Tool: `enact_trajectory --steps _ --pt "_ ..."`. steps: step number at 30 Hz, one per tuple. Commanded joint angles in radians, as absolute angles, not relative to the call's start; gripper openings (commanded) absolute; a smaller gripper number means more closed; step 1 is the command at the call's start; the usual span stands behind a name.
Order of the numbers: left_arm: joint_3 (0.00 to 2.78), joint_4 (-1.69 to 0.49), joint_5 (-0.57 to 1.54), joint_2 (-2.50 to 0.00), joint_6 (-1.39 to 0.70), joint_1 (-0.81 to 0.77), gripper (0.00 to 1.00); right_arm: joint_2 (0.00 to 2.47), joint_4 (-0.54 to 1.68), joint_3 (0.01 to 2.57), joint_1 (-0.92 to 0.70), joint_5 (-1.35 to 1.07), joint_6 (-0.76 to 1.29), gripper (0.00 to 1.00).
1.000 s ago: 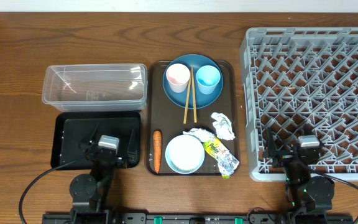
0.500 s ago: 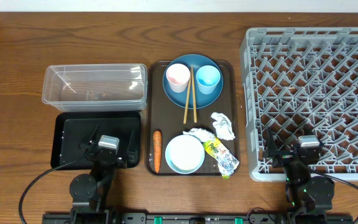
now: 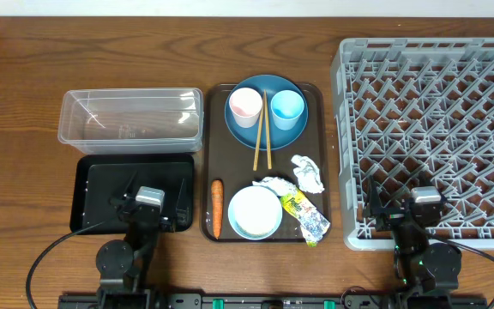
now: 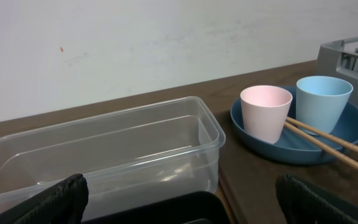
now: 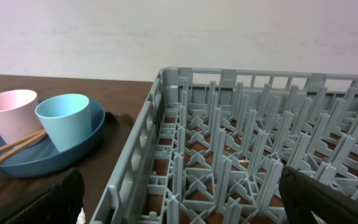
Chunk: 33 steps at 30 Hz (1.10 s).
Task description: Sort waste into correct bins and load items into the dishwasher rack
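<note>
On the brown serving tray (image 3: 213, 129) a blue plate (image 3: 267, 129) carries a pink cup (image 3: 245, 106), a light blue cup (image 3: 287, 108) and wooden chopsticks (image 3: 262, 137). Nearer me on that tray lie a carrot (image 3: 216, 208), a white bowl (image 3: 255, 212), crumpled paper (image 3: 308, 172) and a yellow-green wrapper (image 3: 305, 213). The clear tub (image 3: 131, 116) and black tray (image 3: 101, 184) sit to the left, the grey rack (image 3: 436, 129) to the right. My left gripper (image 3: 151, 206) hangs open over the black tray. My right gripper (image 3: 418, 209) is open above the rack's near edge. Neither holds anything.
The left wrist view shows the tub (image 4: 104, 155) in front and the cups (image 4: 266, 112) on the plate to its right. In the right wrist view the rack's pegs (image 5: 241, 162) stand just under the fingers. Bare wooden table surrounds everything.
</note>
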<state>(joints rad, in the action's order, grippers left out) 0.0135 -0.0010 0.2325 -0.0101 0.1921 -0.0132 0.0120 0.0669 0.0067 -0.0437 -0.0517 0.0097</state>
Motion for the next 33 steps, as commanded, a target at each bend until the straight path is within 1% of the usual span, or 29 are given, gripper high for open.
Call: enact_trajectory --steps 1,32,33 --pt "0.004 -0.047 0.250 -0.007 0.209 -0.008 0.98 0.011 0.071 0.006 -0.053 -0.049 0.002 0.99" --pt "0.004 -0.047 0.250 -0.007 0.209 -0.008 0.98 0.011 0.071 0.006 -0.053 -0.049 0.002 0.99" --pt "0.004 -0.047 0.250 -0.007 0.209 -0.008 0.99 0.011 0.071 0.006 -0.053 -0.049 0.002 0.99"
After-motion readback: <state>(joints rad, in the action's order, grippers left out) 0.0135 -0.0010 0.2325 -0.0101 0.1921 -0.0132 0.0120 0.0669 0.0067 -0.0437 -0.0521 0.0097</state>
